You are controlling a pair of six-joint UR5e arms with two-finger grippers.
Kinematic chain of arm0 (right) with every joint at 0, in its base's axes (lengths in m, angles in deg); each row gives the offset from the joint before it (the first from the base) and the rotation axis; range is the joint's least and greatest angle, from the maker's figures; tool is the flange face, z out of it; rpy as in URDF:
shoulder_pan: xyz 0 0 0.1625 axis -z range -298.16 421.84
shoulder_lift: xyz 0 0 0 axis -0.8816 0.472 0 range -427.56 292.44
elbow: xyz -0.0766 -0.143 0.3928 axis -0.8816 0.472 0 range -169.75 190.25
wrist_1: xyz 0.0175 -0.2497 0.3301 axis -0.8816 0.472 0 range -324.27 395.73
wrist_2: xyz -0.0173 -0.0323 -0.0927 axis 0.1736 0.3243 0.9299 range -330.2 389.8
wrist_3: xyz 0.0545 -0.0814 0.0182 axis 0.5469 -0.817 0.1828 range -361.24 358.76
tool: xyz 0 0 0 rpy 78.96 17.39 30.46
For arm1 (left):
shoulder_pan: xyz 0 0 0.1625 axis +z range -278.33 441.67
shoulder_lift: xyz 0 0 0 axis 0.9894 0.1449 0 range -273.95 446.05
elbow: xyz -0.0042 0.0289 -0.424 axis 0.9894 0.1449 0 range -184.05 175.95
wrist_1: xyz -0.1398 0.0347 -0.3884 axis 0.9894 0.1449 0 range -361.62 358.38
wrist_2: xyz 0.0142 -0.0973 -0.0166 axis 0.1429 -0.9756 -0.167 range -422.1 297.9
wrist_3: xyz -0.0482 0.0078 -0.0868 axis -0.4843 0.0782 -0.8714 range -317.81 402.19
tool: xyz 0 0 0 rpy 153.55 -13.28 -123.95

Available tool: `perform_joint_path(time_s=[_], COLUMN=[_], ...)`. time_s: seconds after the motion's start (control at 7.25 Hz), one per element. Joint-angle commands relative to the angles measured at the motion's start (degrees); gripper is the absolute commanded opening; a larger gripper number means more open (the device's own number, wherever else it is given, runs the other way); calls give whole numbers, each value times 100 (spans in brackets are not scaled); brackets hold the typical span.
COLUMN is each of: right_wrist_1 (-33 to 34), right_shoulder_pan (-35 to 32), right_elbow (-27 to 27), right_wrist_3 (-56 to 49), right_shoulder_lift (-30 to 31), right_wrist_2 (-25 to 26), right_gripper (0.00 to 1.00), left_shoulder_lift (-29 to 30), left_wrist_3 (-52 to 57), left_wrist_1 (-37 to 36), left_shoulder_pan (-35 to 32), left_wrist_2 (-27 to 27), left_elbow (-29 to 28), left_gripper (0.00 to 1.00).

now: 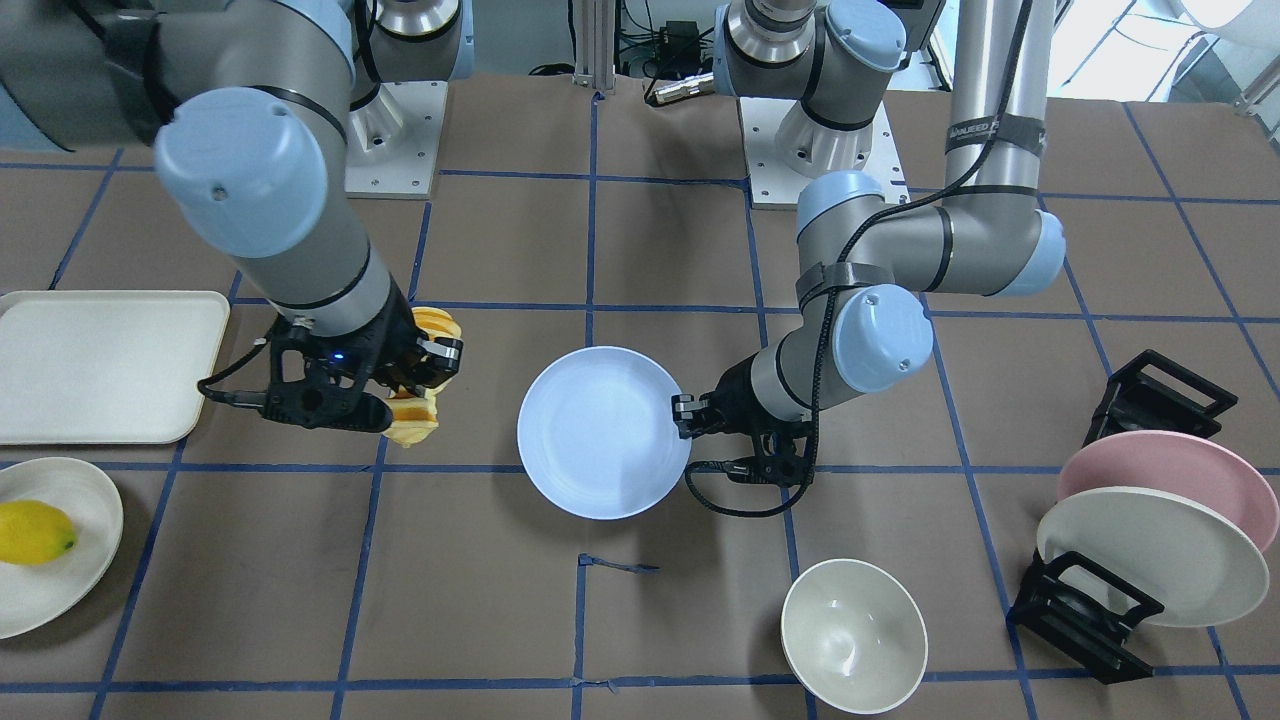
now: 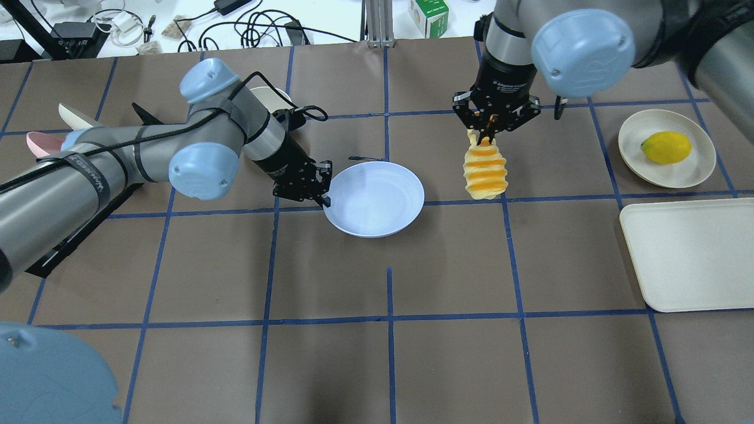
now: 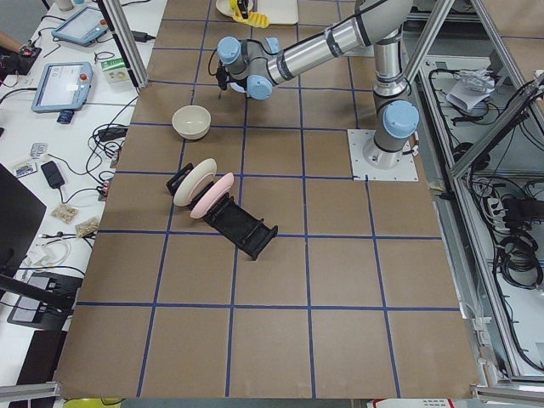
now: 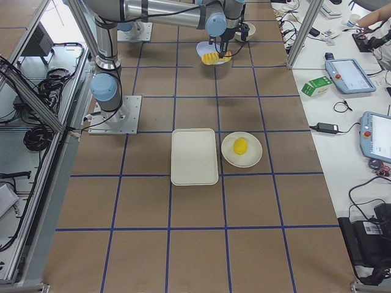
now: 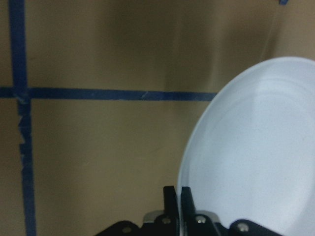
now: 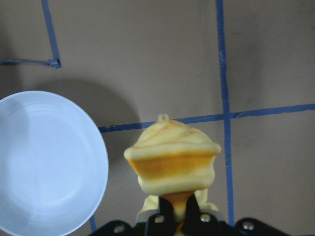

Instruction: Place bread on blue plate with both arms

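The blue plate [image 2: 377,200] is at the table's middle. My left gripper [image 2: 323,194] is shut on its rim; the left wrist view shows the fingers [image 5: 171,196] pinching the plate's edge [image 5: 256,147]. My right gripper [image 2: 488,126] is shut on the middle of the bread [image 2: 485,171], an orange-yellow row of slices that hangs down from it above the table, beside the plate and apart from it. The right wrist view shows the bread [image 6: 172,157] below the jaws with the plate [image 6: 44,162] off to its left. In the front-facing view the bread [image 1: 415,425] is left of the plate [image 1: 600,430].
A lemon [image 2: 665,147] lies on a cream plate [image 2: 695,168] at the far right, with a cream tray [image 2: 689,253] nearer. A cream bowl [image 1: 852,635] and a black rack [image 1: 1085,610] holding a pink plate [image 1: 1160,470] and a cream plate [image 1: 1150,550] stand on my left side.
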Motion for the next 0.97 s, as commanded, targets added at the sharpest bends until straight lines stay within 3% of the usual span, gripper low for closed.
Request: perform_joint_path(time_s=[0.0,0.28,0.41,0.55,0.69,0.83], right_wrist_1=[440,1065,1111,1146,1164,1191], right_shoulder_pan=[-370,-800,-889,-907,-1021,-1048], right_elbow=[77,86,77,68,68,25], right_wrist_3=[304,708,771,771,832,833], right_shoulder_lift=[-515,-1026,-1176,-1308,-1414,-1493], right_wrist_2=[-14,-145,-268,-339,-453,-454], right_gripper=[0,0,0,0,0,7], left_shoulder_lift=[312,261,156,7,-204,-493], left_wrist_3=[-48,-197,-450,-583,-584,-584], left_wrist_1=[-1540,-1683,-1614,-1552,-1169,-338], left_shoulder_pan=[-78,-35,18,27,36,62], left_wrist_2=[12,12,81,700,1063,1127], left_elbow=[477,408,390,312,120,-230], left_gripper=[0,99,100,100,100,100])
